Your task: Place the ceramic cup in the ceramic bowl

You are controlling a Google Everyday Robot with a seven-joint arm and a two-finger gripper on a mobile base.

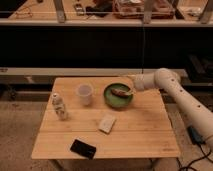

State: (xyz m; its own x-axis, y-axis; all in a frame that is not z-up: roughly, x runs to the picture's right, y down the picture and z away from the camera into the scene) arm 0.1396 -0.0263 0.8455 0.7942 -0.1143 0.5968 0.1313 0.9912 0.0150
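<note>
Here the gripper (131, 91) hangs at the right rim of the dark green ceramic bowl (109, 99), well above the brown-red item (120, 92) inside, and I cannot tell whether it is gripping anything. The white ceramic cup (84, 93) stands upright on the wooden table (142, 131), just left of the bowl and apart from it.
</note>
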